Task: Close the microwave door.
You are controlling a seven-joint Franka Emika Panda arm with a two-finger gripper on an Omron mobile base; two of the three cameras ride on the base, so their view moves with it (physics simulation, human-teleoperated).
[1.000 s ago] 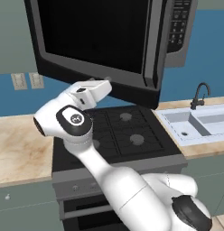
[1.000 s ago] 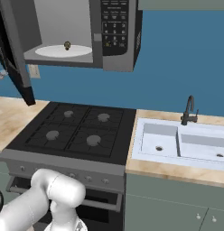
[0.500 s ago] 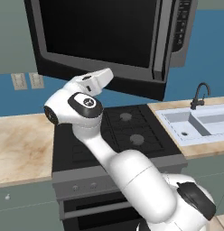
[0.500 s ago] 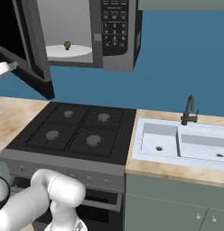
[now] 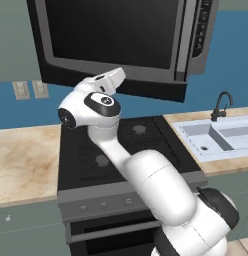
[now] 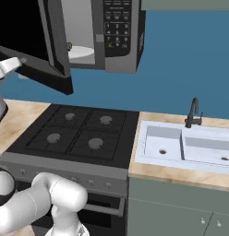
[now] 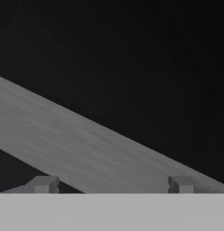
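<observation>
The arm reaches up and forward, its pincer (image 7: 111, 184) with fingertips spread apart, empty, right against the microwave door (image 5: 116, 42). That wide door hangs partly open, angled left off the microwave (image 6: 118, 34) above the stove (image 6: 77, 133).

Both base views are evenly and softly lit without glare, while the hand view is rendered dark and blurred.

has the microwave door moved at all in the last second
Yes. In the right base view the microwave door has swung right, toward the microwave, and now hides more of the turntable plate.
</observation>
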